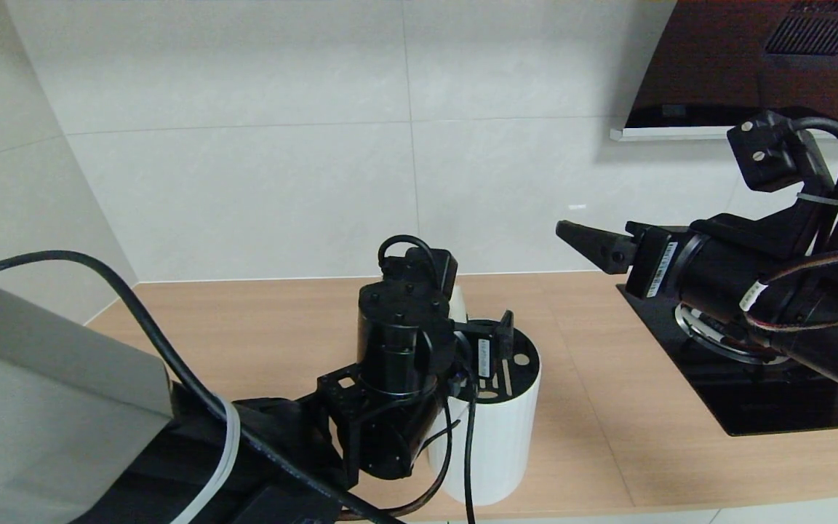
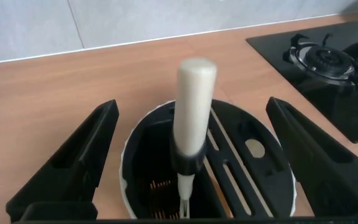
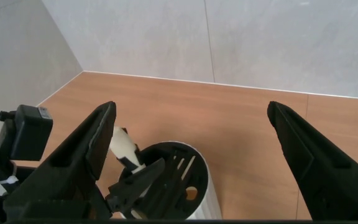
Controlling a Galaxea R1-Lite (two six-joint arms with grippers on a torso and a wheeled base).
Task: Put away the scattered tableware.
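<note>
- The left gripper [image 2: 192, 107] hangs over the holder [image 1: 499, 451], its fingers spread wide and gripping nothing.
- A utensil [image 2: 190, 124] with a pale handle stands upright in the holder's black insert, between those fingers and touching neither.
- The holder sits near the front edge of the counter [image 1: 244, 320].
- The right gripper [image 3: 191, 109] is raised at the right above the stove [image 1: 753, 393], wide open and empty.

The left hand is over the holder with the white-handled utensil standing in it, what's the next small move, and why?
Probably lift the left hand straight up. The utensil already stands in the holder, and the hand's fingers are spread wide on either side of its handle, not touching it, so nothing is gripped.
</note>
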